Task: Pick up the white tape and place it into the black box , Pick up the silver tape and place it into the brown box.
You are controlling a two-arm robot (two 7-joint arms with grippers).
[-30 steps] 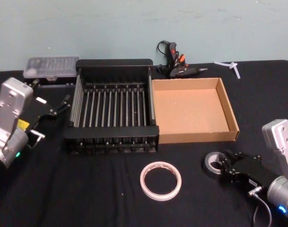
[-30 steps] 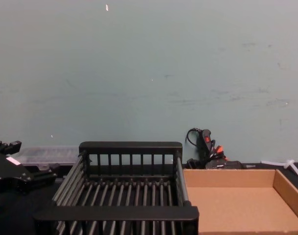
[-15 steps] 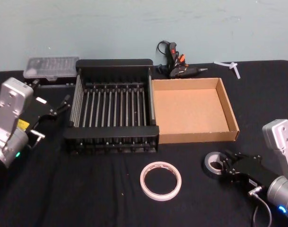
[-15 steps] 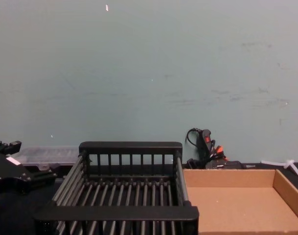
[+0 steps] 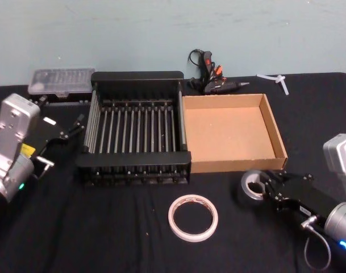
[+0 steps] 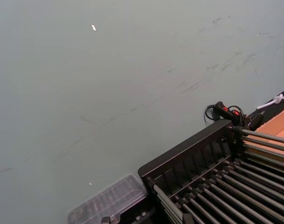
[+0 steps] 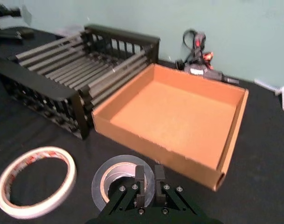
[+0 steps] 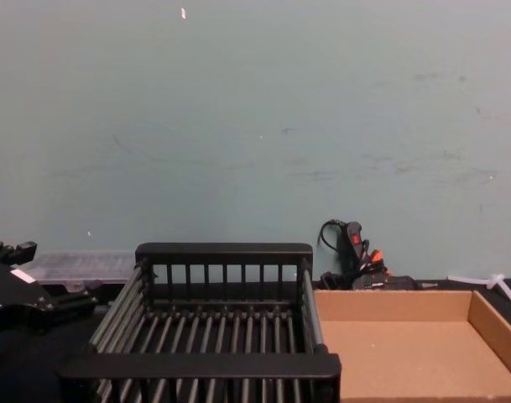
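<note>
right gripper (image 7: 146,179) has its fingers pinched on the wall of the small dark grey roll of silver tape (image 5: 253,186), just in front of the shallow tan cardboard brown box (image 5: 272,128). next, i'd say: carry it over that near wall and release. left gripper (image 5: 70,132) waits, spread, beside the black slatted crate (image 5: 136,75); wide white tape ring (image 5: 192,217) untouched on the black table.

Two rolls of tape are at the near part of the table: one white tape (image 5: 192,217) lying toward the middle and one silver tape (image 5: 253,185) held off the table by the right gripper to the right. Two boxes stand side by side farther back: one black box (image 5: 137,74) on the left and one brown box (image 5: 280,138) on the right. Along the far edge there are one clear plastic case (image 5: 61,81) at the left, one glue gun (image 5: 211,74) behind the boxes and one small white piece (image 5: 276,79) at the right.
</note>
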